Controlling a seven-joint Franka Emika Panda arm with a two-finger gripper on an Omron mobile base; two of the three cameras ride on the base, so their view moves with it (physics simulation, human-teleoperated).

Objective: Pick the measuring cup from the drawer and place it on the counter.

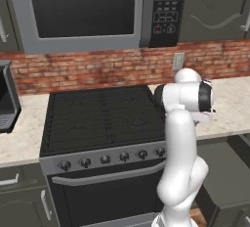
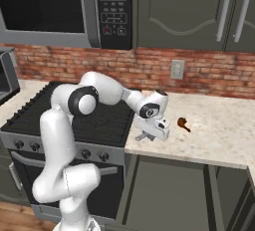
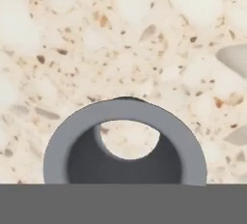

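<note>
Grey cup (image 3: 124,143) sits closest to the hand camera, rim up, a ring with speckled stone visible through its mouth. End effector (image 2: 148,136) is clenched on the cup, fingers a grey band in front of its lower part in the hand view. In the right base view the cup (image 2: 144,136) hangs low over the desk (image 2: 219,130), at the desk's front left corner beside the stove (image 2: 99,120); contact with the surface cannot be judged. Small brown object (image 2: 183,123) lies on the desk just right of the end effector, apart from it. Arm reaches from the base across the stove's right front edge. Drawer (image 1: 225,177) stands pulled out below the desk's front edge in the left base view. Brick wall and outlet (image 2: 177,69) behind the desk; microwave (image 2: 64,11) above the stove.
</note>
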